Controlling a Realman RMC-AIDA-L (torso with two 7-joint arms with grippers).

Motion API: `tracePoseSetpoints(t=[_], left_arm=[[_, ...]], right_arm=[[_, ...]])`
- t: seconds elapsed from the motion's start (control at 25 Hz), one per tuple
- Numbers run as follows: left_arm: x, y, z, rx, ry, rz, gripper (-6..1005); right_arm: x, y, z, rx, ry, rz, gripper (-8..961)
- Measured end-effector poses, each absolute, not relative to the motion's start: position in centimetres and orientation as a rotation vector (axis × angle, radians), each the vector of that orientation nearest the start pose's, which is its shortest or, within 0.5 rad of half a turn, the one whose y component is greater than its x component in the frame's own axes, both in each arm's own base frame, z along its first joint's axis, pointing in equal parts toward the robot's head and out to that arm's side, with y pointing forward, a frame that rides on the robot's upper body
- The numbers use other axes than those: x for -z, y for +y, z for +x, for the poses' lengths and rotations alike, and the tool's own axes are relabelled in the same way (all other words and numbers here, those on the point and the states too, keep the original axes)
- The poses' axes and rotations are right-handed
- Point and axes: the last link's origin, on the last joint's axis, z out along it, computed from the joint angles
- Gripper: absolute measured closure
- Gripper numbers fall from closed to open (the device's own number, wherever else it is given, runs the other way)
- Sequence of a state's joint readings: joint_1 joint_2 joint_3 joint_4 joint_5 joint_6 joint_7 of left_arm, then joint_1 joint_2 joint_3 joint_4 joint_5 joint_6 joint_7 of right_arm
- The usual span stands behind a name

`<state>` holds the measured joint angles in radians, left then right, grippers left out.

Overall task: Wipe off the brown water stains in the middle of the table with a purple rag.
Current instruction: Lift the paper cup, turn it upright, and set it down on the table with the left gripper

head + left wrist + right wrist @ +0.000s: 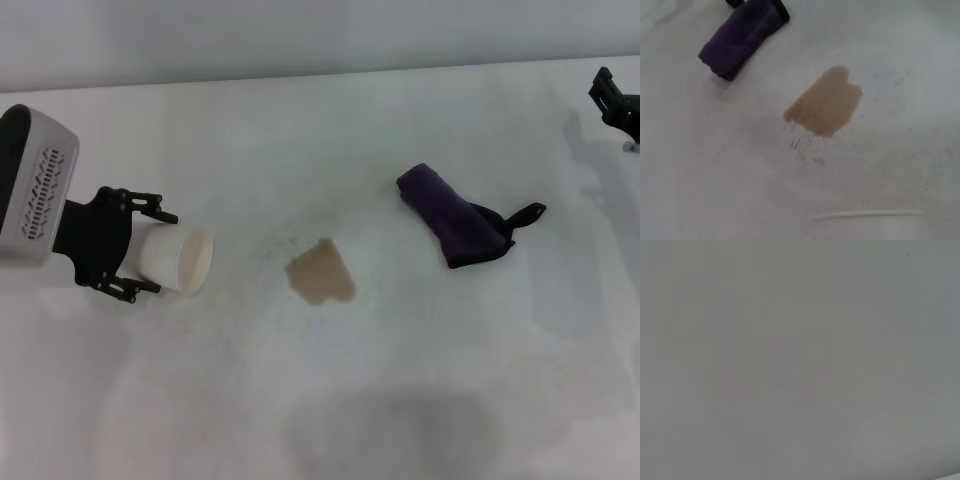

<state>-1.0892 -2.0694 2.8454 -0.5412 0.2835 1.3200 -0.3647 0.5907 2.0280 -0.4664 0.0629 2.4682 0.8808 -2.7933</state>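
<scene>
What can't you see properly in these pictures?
- Right gripper: head view, cut off by the right edge at the far side of the table; open or shut is not visible.
- Right wrist view: only plain grey, nothing to make out.
- Cup at the left gripper: tipped on its side, inside not visible.
- Purple rag: left wrist view, its black end cut off by the edge.

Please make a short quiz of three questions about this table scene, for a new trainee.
1. True or false: the purple rag covers the brown water stains.
2. What does the left gripper hold? A) cream paper cup B) rag C) nothing
3. Fill in: the right gripper is at the table's far ____ edge.

Key: 1 false, the rag lies apart from the stain; 2 C, the cup lies on its side between the open fingers; 3 right.
</scene>
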Motion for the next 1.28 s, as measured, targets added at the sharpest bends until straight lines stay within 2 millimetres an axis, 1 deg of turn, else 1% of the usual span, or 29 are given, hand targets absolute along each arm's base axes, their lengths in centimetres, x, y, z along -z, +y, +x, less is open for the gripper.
tracePoseSetpoints(t=[0.08, 0.28, 0.4, 0.6, 0.68, 0.84, 0.96, 1.12, 1.28], left_arm=[[1.6, 39.7, -25.5, -0.346, 0.845, -2.853, 121], [1.6, 39.7, -25.5, -0.299, 0.799, -2.827, 210], [1.3, 40.1, -25.3, -0.207, 0.728, -2.765, 297], [0.7, 40.5, -25.0, -0.039, 0.564, -2.68, 317], [0.2, 40.3, -24.8, 0.096, 0.478, -2.619, 325], [-0.8, 38.7, -25.2, 0.449, 0.293, -2.425, 341], [-1.1, 37.4, -26.0, 0.621, 0.15, -2.301, 368], [-0.7, 35.6, -27.2, 0.779, -0.027, -2.154, 400], [-0.2, 33.8, -28.7, 0.879, -0.208, -1.995, 429]], right_arm=[[-1.9, 36.5, 37.9, -0.59, 0.945, -1.345, 182], [-1.8, 36.4, 37.9, -0.589, 0.944, -1.347, 182], [-1.8, 36.4, 37.9, -0.589, 0.943, -1.348, 182], [-1.8, 36.2, 38.1, -0.586, 0.944, -1.346, 183], [-1.9, 36.0, 38.2, -0.584, 0.945, -1.344, 183], [-1.9, 35.7, 38.5, -0.576, 0.947, -1.343, 183], [-2.0, 35.5, 38.7, -0.571, 0.943, -1.345, 183], [-2.1, 35.6, 38.6, -0.574, 0.931, -1.35, 183], [-1.8, 35.9, 38.0, -0.554, 0.881, -1.424, 183]])
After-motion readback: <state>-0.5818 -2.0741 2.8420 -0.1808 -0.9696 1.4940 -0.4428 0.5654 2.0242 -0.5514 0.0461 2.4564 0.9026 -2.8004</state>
